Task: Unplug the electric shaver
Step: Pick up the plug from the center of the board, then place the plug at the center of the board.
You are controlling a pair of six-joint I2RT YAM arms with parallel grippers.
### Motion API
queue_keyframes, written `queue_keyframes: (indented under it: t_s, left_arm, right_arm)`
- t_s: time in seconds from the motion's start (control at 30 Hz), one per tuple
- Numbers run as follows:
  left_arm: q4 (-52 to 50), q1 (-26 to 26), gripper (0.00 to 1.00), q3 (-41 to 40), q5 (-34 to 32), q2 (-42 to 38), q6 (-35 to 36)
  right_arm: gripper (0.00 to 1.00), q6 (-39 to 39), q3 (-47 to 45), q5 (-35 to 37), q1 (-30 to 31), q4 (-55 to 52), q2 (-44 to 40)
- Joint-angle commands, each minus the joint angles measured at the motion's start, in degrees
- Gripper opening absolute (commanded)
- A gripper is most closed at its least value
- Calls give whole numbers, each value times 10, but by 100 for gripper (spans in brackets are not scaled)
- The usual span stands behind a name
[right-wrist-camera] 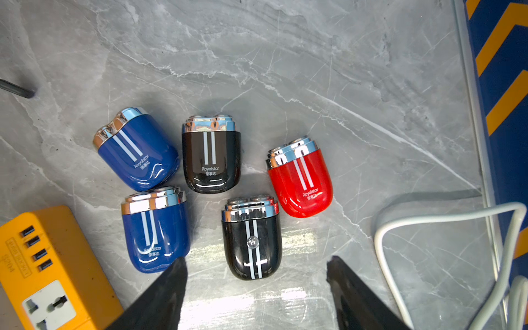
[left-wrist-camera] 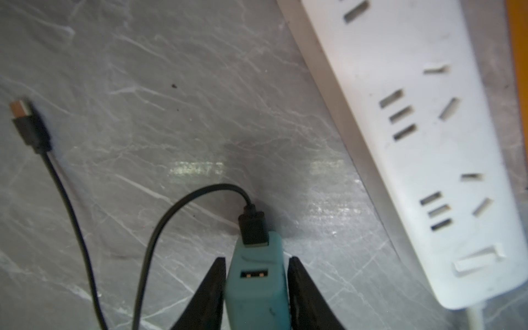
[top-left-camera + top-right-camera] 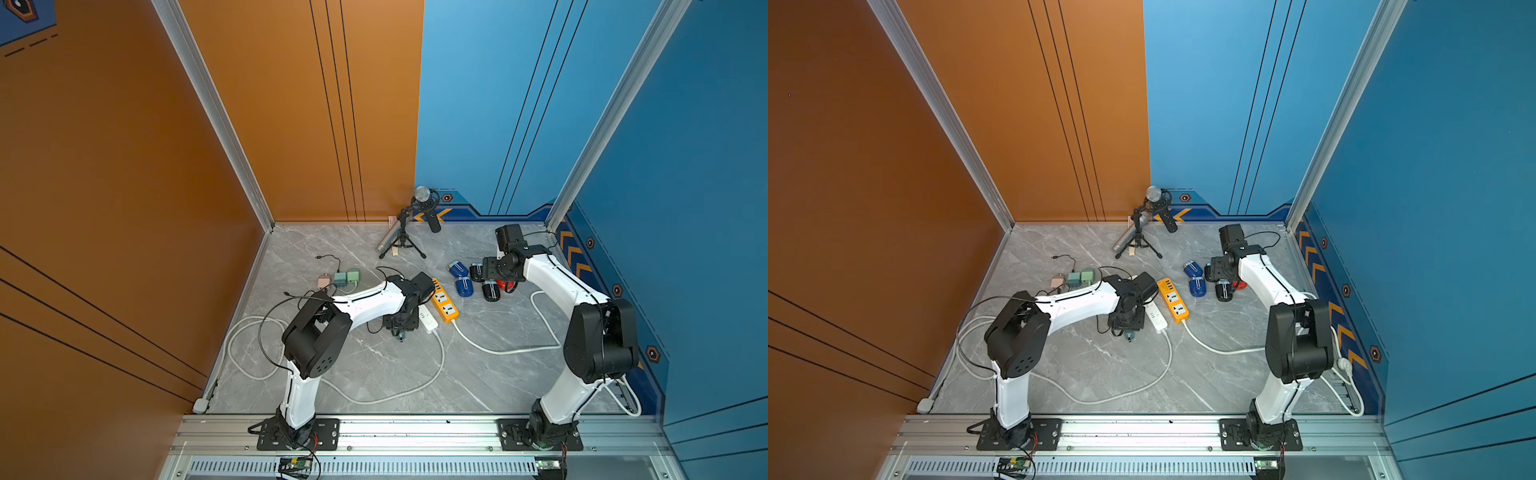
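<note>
Your left claw [image 2: 257, 258] is clamped on the teal charger [image 2: 255, 288] beside the white strip [image 2: 428, 148]. Your right claw [image 1: 256, 258] stands apart over the shavers [image 1: 211, 160] near the table's [image 3: 374, 365] right edge. It looks unplugged, so next lay the charger aside.

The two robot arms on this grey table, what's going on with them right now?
The left gripper is clamped on a teal charger with a black cable plugged into it, held beside the white power strip, not in it. The cable's far plug lies loose on the table. The right gripper hangs open above five small shavers, touching none.
</note>
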Motion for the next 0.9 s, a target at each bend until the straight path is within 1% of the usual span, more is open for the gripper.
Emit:
queue_keyframes:
  t_s: [0.0,0.13,0.23,0.37,0.5,0.67,0.77,0.87]
  left_arm:
    - [-19,7,29,0,3,0,-1]
    - [-19,15,19,-13,-2,-14,-2]
    - [-19,22,15,-30,-8,-35,-7]
    - [-23,37,14,-65,-19,-84,-31]
    - [-31,64,14,-127,-33,-167,-86]
    - [-51,120,15,-217,-29,-265,-162]
    - [-61,154,15,-261,-33,-307,-182]
    - [-81,184,15,-275,-46,-332,-190]
  right_arm:
    - [78,15,-8,-11,2,10,-9]
    - [78,18,-6,-12,10,15,-4]
    - [78,22,0,-13,17,16,0]
    - [78,24,11,-14,29,18,6]
    - [78,27,24,-16,44,20,18]
    - [78,32,43,-20,60,22,37]
    - [78,34,56,-21,69,22,46]
    - [78,35,66,-21,75,22,50]
